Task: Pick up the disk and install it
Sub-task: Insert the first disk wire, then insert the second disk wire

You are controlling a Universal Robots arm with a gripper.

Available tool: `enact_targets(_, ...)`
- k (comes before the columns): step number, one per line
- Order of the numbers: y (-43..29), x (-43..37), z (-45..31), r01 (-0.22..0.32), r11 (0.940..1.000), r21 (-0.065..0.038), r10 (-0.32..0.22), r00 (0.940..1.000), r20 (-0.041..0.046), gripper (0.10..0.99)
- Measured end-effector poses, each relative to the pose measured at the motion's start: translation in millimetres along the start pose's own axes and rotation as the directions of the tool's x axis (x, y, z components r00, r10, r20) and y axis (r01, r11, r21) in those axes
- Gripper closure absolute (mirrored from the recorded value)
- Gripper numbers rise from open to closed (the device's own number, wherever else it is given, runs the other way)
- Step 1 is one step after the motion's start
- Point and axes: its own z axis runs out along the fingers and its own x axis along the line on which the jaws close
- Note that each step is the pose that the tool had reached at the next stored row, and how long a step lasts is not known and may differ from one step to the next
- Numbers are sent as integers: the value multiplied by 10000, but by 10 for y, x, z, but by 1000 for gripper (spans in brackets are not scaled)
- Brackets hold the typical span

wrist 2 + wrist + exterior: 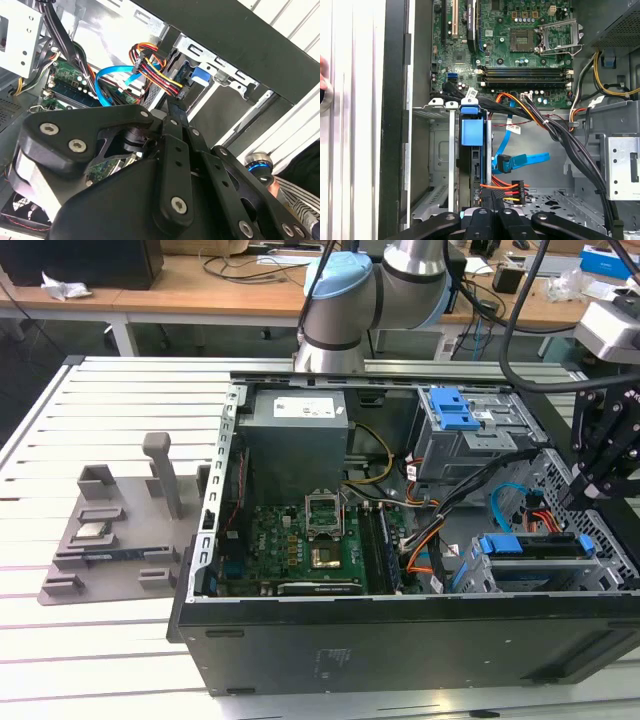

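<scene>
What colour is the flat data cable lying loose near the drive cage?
Light blue; the data cable shows best in the first wrist view.

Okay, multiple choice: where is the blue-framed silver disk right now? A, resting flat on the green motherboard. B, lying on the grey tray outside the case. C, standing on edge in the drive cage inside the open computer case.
C: the blue-framed silver disk stands on edge in the grey metal drive cage inside the open black computer case, with the black gripper just above it.

Slatted table [120, 400] — PC case [400, 640], grey fixture [110, 540].
</scene>
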Motion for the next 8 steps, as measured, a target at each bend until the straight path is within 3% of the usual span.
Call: enact_targets(8,0,0,-1,0,10000,0,0,10000,0,973)
